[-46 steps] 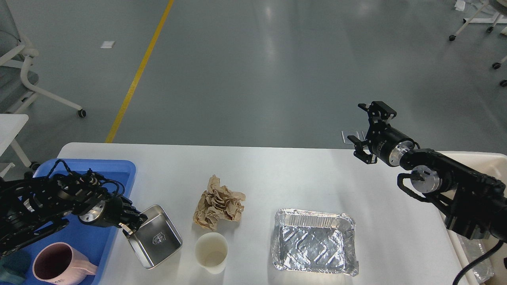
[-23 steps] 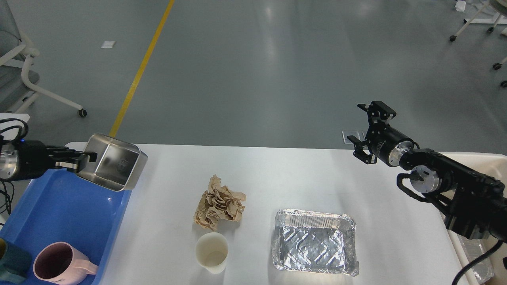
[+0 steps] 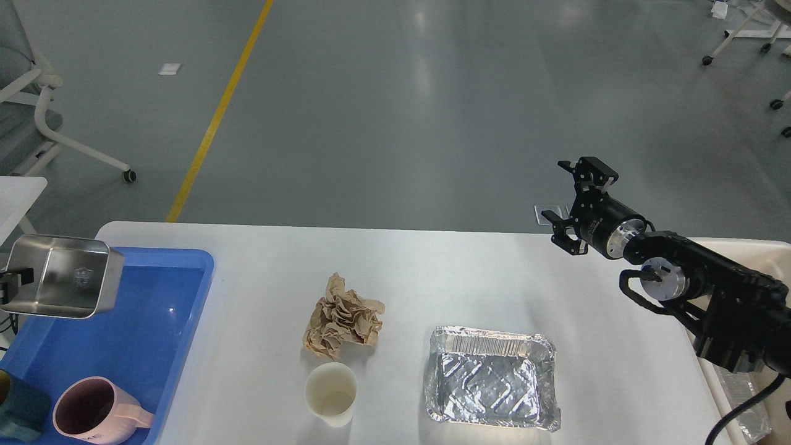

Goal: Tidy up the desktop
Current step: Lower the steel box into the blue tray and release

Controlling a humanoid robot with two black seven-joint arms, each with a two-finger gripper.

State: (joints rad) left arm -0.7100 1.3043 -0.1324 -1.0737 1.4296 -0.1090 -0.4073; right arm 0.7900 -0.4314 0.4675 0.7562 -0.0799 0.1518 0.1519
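Left end effector at left frame edge, closed on rim of square stainless steel tray, tilted above far end of blue plastic bin. Lower tray level inside bin, clear of pink ceramic mug, before release. Right end effector wide apart, empty. White rectangular surface extends right of bin.

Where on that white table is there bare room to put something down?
The white desktop is bare along its far edge and between the foil tray and the right gripper. Crumpled brown paper and the paper cup crowd the near middle.
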